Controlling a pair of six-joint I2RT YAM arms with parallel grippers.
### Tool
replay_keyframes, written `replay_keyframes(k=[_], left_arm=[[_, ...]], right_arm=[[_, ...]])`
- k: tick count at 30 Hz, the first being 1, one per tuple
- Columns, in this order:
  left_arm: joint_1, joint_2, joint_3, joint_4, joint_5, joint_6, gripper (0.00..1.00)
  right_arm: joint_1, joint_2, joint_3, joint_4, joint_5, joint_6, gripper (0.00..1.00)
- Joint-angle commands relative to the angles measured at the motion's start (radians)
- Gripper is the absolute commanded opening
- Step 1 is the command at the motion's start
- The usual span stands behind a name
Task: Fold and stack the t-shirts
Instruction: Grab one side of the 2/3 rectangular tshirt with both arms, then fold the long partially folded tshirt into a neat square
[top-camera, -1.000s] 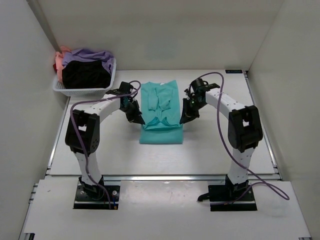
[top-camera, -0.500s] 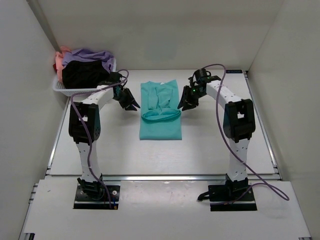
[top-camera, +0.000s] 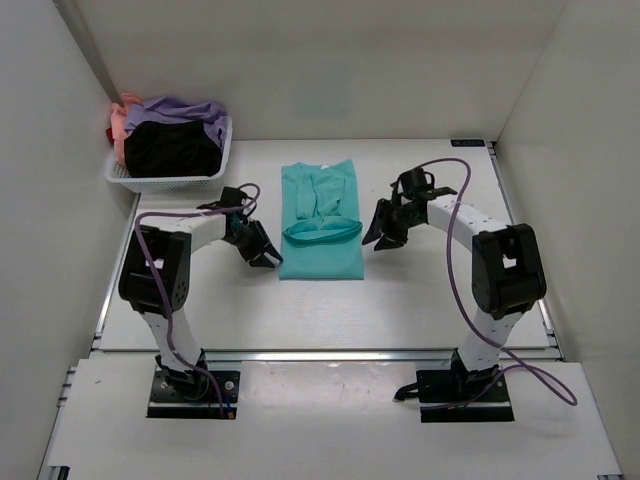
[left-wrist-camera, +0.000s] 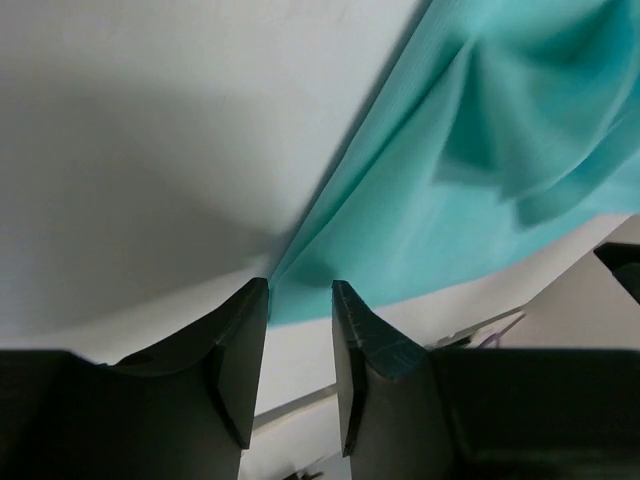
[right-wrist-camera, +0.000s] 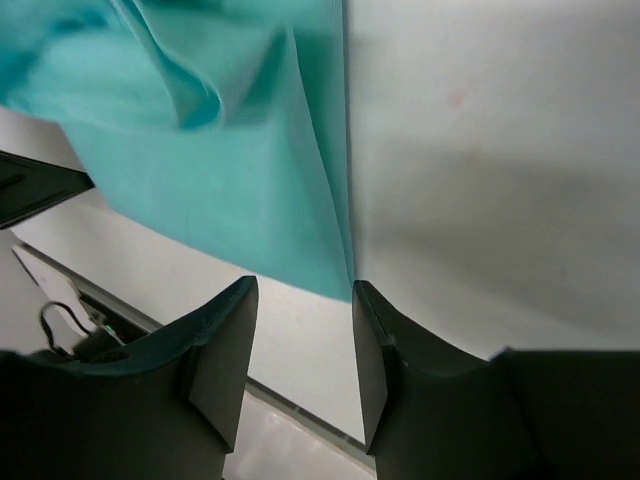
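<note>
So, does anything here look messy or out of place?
Nothing is damaged or spilled. The teal t-shirt lies mid-table with a puffy ridge across its middle, so the fold isn't flat. The other shirts are heaped untidily in the white basket.

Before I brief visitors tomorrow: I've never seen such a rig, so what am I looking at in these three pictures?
Two robot arms are bolted at the near edge of a white table. The wide picture looks down from above and behind them; the other two come from a camera on each wrist, so the dark shapes at the bottom are its own fingers. A teal t-shirt lies partly folded between the arms. The left gripper and right gripper sit at its side edges, both open, holding nothing. A white basket at the far left holds a black t-shirt, a lavender t-shirt and a pink t-shirt.
</note>
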Motion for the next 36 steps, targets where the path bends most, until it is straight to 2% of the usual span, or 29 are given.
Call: replay_keyframes(k=[1,3,5,6,15,19,20,21,22,24,33,36], left_arm=[[-0.021,-0.122,-0.091,0.038,-0.04,0.005,0.45],[-0.04,-0.135,-0.117,0.072,-0.028,-0.006,0.45],[-0.063,-0.149,-0.135,0.072,-0.043,-0.021,0.55],[-0.078,-0.151,-0.137,0.078,-0.059,-0.026,0.56],[-0.133,-0.111,-0.128,0.112,-0.143,-0.05,0.56],[-0.149,-0.091,-0.142,0.133,-0.163,-0.066,0.45],[-0.149,-0.092,-0.143,0.139,-0.165,-0.066,0.39],[-0.147,-0.094,-0.143,0.136,-0.168,-0.064,0.26],[-0.146,-0.099,-0.146,0.138,-0.171,-0.058,0.12],[-0.147,-0.109,-0.149,0.13,-0.18,-0.049,0.0],[-0.121,-0.302,-0.103,0.011,-0.129,-0.044,0.0],[-0.136,-0.408,-0.138,-0.014,-0.117,-0.049,0.0]], right_arm=[[0.055,-0.065,-0.077,0.062,0.043,0.017,0.41],[0.078,-0.079,-0.137,0.097,0.057,0.039,0.42],[0.095,-0.087,-0.178,0.105,0.065,0.057,0.46],[0.101,-0.088,-0.195,0.121,0.083,0.065,0.46],[0.121,-0.062,-0.258,0.154,0.099,0.086,0.48],[0.127,-0.015,-0.243,0.176,0.065,0.085,0.46],[0.139,0.004,-0.228,0.17,0.06,0.069,0.41],[0.138,0.012,-0.22,0.17,0.06,0.072,0.23],[0.146,0.015,-0.214,0.168,0.05,0.072,0.01],[0.15,0.003,-0.212,0.153,0.039,0.074,0.01],[0.074,-0.243,-0.201,0.049,-0.004,0.077,0.0],[0.067,-0.301,-0.218,0.004,-0.02,0.069,0.0]])
